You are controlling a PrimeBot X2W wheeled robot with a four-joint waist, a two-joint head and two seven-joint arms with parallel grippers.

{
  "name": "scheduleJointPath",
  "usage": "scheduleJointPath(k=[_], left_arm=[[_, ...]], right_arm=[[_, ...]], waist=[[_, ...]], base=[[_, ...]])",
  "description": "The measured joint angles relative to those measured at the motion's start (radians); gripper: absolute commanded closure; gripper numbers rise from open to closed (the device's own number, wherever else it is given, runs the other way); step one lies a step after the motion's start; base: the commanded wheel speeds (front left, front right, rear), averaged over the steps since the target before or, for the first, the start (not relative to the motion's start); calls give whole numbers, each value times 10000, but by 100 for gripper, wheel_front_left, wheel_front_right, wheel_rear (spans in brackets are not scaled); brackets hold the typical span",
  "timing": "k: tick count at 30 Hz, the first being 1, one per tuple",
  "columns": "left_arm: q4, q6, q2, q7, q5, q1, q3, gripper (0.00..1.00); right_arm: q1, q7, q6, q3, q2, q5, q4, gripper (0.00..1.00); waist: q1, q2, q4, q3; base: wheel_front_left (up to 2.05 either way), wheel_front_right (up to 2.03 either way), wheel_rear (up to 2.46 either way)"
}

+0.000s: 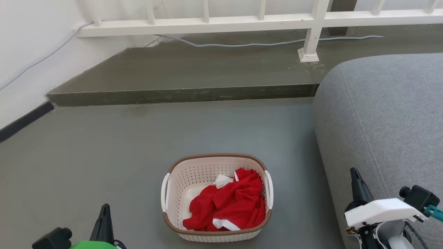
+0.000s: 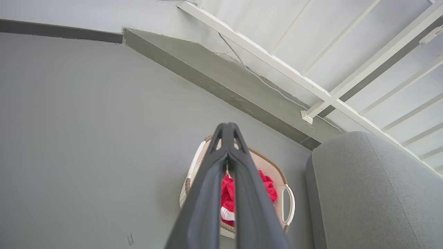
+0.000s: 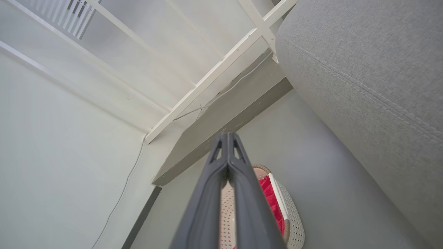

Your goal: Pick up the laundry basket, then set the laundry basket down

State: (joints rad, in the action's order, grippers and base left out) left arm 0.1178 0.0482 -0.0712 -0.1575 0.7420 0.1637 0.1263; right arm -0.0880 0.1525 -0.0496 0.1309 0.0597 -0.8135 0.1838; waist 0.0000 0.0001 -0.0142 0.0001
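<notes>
The laundry basket (image 1: 193,178) is cream-white perforated plastic with a brown rim and two white side handles. It stands on the grey floor low in the head view, with red and white clothes (image 1: 230,204) inside. My left gripper (image 1: 105,212) is at the lower left, apart from the basket and shut on nothing. My right gripper (image 1: 356,183) is at the lower right, in front of the sofa, also shut and empty. The left wrist view has the basket (image 2: 285,193) behind the closed left gripper (image 2: 227,128). The right wrist view has the basket (image 3: 292,221) behind the closed right gripper (image 3: 227,136).
A grey sofa (image 1: 384,117) rises right of the basket. Beyond it runs a raised concrete step (image 1: 180,93) with a white railing (image 1: 242,22) and a grey cable (image 1: 242,44). A white wall (image 1: 31,41) with a dark skirting closes the left side.
</notes>
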Motion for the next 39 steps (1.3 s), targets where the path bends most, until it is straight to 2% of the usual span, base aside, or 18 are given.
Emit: scheduleJointPath(k=[39], left_arm=[[742,-924,-146,1143,5741,-1190,-640,100]], right_arm=[[739,-1198,945,-1108,148,-5227,447,100]], waist=[[1,0,86,24]], base=[[0,0,0]])
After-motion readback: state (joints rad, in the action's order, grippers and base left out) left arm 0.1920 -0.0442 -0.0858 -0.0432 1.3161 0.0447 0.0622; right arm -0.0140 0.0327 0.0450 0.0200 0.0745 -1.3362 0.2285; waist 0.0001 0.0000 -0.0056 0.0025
